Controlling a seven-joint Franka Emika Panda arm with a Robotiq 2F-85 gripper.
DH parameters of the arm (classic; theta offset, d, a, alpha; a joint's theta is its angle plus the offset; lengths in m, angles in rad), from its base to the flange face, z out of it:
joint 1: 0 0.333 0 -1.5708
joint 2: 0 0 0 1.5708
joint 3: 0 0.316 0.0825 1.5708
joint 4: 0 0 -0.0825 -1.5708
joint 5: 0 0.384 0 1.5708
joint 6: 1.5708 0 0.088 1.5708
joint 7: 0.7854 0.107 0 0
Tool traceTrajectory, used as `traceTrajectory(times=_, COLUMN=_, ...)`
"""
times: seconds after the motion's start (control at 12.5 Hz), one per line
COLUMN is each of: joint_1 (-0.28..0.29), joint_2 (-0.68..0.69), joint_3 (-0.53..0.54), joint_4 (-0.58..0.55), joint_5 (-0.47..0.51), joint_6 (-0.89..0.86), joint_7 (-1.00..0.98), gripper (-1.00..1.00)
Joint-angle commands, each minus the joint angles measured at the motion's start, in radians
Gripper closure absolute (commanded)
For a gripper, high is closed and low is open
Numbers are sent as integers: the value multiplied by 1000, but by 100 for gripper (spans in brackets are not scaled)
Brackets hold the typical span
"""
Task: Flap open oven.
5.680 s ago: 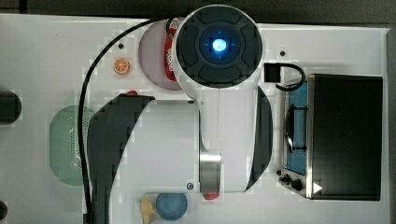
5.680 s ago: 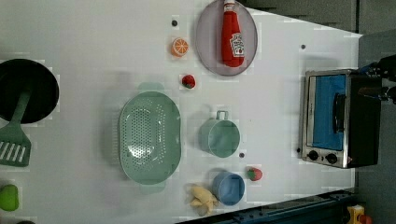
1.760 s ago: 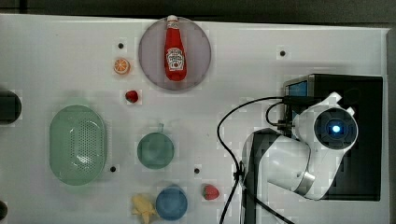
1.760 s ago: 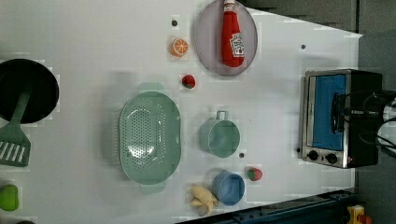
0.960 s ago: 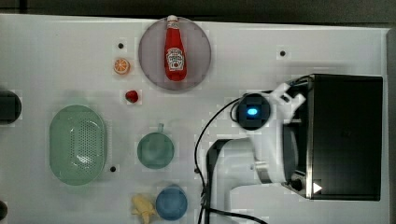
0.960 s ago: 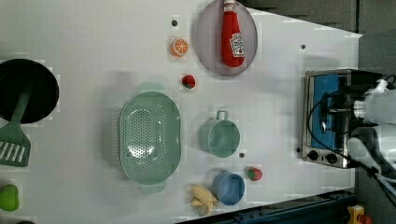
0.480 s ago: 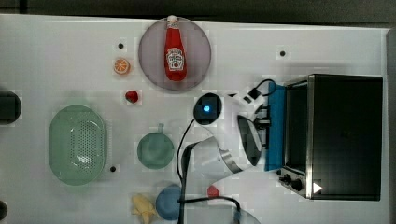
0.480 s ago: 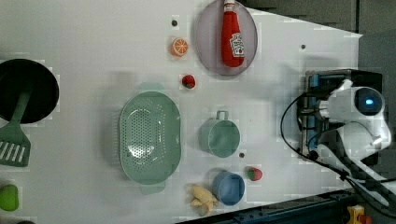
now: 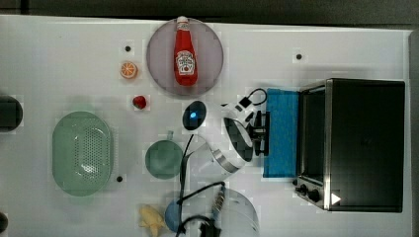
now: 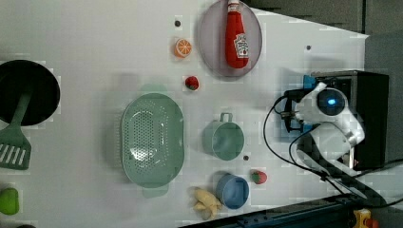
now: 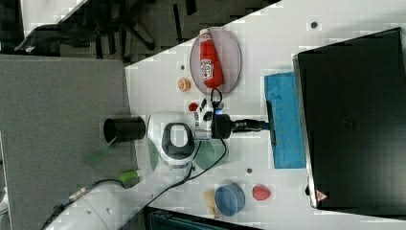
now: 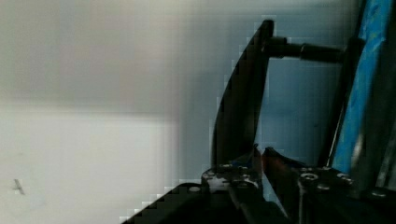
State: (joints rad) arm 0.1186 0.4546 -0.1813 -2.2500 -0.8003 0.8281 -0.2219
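The oven point(image 9: 365, 143) stands at the top view's right, black top up, knobs point(image 9: 309, 190) at its front corner. Its blue-tinted door point(image 9: 280, 133) is only partway open, tilted out above the table, also seen as the door point(image 11: 286, 120) in the right view. My gripper point(image 9: 261, 133) reaches steeply down to the dark bar handle point(image 11: 272, 122) at the door's outer edge. In the wrist view the handle point(image 12: 238, 107) runs down to my gripper point(image 12: 260, 156), whose fingers are pressed close together on it. The left view has the gripper point(image 10: 291, 118) in front of the oven point(image 10: 373, 118).
A plate with a ketchup bottle point(image 9: 185, 52) sits beyond my arm. A green mug point(image 9: 163, 159), a green colander point(image 9: 83, 153), a blue cup point(image 9: 173, 215), a small orange point(image 9: 128, 70) and a strawberry point(image 9: 139, 102) lie toward the top view's left. My cable point(image 9: 188, 163) trails over the table.
Over the last second my arm pulled away from the oven toward the top view's left, and the door swung from nearly upright down to partway open.
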Motion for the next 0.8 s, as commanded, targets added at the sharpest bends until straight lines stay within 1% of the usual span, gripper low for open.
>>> traceTrajectory(times=0.08, joint_1=43, joint_2=48, joint_3=-6, joint_4=22, joint_5=-25, joint_6=0, joint_7=150, gripper=65)
traceTrajectory(times=0.32, joint_1=56, joint_2=72, joint_3=-7, joint_4=48, joint_5=-25, joint_6=1, joint_7=150, gripper=65)
traceTrajectory(times=0.56, joint_1=63, joint_2=60, joint_3=7, joint_4=63, joint_5=-12, joint_6=15, joint_7=150, gripper=65)
traceTrajectory(times=0.64, joint_1=63, joint_2=40, joint_3=12, joint_4=68, joint_5=40, joint_6=25, joint_7=157, gripper=65)
traceTrajectory(times=0.8, joint_1=62, joint_2=-29, joint_3=16, joint_4=71, joint_5=209, joint_6=30, joint_7=158, gripper=65)
